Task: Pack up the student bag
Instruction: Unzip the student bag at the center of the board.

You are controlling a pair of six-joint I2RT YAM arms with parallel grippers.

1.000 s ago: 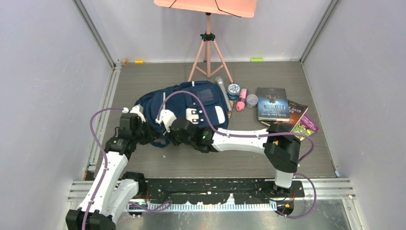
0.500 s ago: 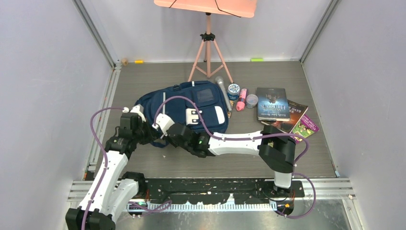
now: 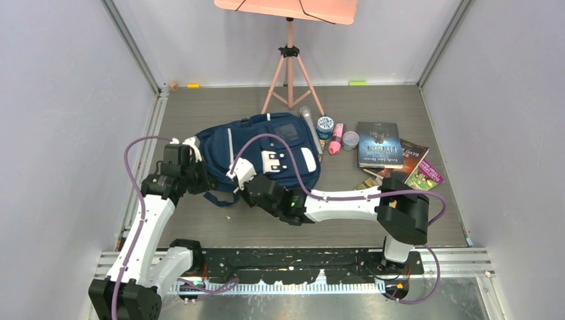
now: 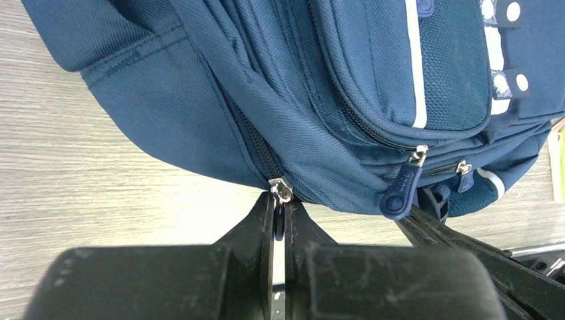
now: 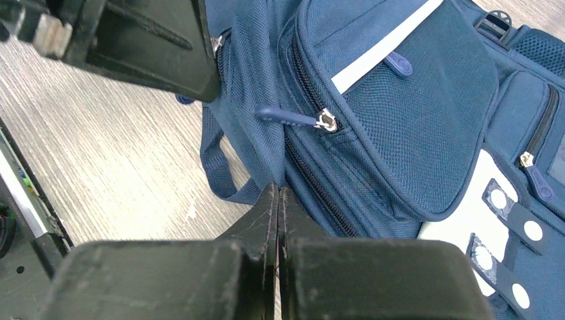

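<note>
Seeing the student bag (image 3: 216, 147) flat on the grey table (image 3: 200, 107), left of centre, front pocket with its white patch (image 3: 273, 160) facing up. On the left gripper (image 3: 200, 177): parked at the bag's left edge, fingers (image 4: 256, 223) nipped tight on the silver zip pull (image 4: 280, 190) of the main zip, dark tab caught between them, per left wrist view. Bag (image 4: 200, 120) directly beyond those fingertips, filling the top of that view, bare table below and to the left. On the right gripper (image 3: 238, 177): reached across from the right to the bag's near edge, fingers (image 5: 263, 213) pressed together with no visible gap, tips touching the fabric right at the bag's bottom seam. Cannot tell whether any cloth is caught there. Bag (image 5: 413, 113) above and right of those tips in the right wrist view, loose strap loop (image 5: 216, 167) just to their left, blue pull tab (image 5: 293, 118) of the front pocket just above, untouched. Both grippers close together on the same near-left corner, left one at top left of the right wrist view. Books (image 3: 378, 143) and small items lying on the table off the bag's right side, well apart from both grippers.
</note>
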